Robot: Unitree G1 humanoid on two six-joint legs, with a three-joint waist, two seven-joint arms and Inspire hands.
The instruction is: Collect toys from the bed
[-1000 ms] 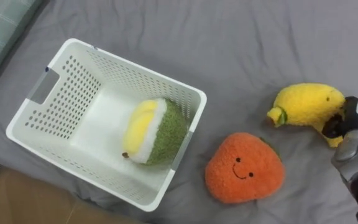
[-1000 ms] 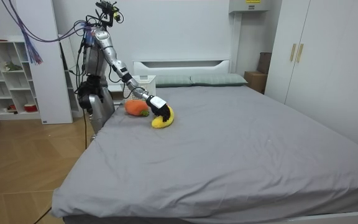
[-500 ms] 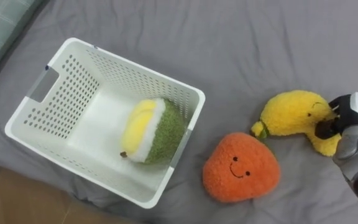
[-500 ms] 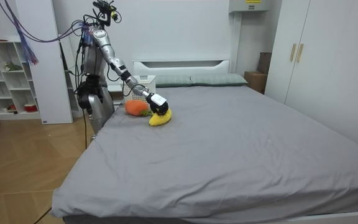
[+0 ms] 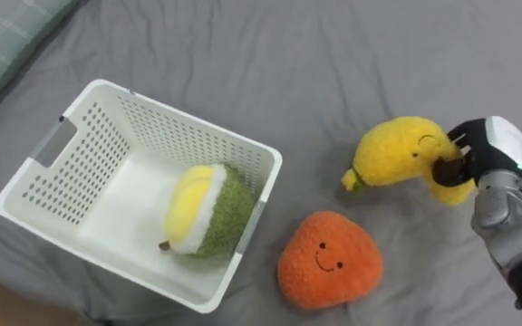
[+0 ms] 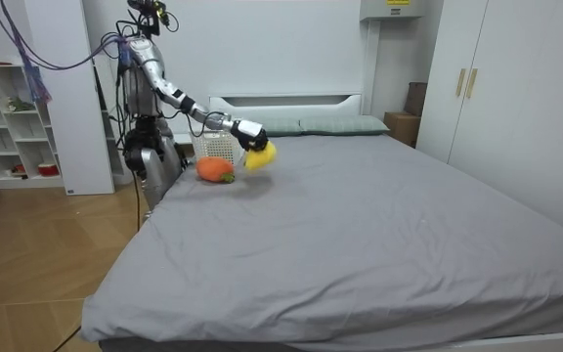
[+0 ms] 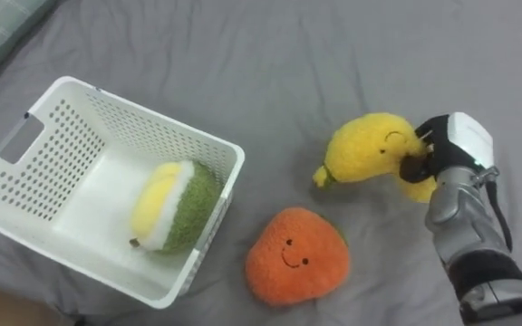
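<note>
My right hand (image 5: 478, 158) (image 7: 444, 154) is shut on a yellow plush banana (image 5: 401, 156) (image 7: 370, 149) and holds it above the grey bed, to the right of the basket. In the room view the banana (image 6: 259, 154) hangs in the air at the end of my outstretched arm. An orange plush toy with a smiling face (image 5: 326, 272) (image 7: 295, 256) (image 6: 215, 170) lies on the bed below the banana. A white perforated basket (image 5: 80, 154) (image 7: 53, 127) (image 6: 213, 147) stands on the bed to the left. Inside it lies a green and yellow plush durian (image 5: 202, 210) (image 7: 170, 205).
I stand at the bedside by the head end, near a white shelf unit (image 6: 8, 122). A pale checked pillow (image 5: 12, 41) lies beyond the basket at the upper left. Wooden floor shows at the lower left corner. Grey sheet (image 5: 333, 63) stretches open behind the toys.
My right hand has lifted the banana off the sheet and carried it leftward, toward the basket. The orange toy and the basket stay where they were; the view has shifted a little.
</note>
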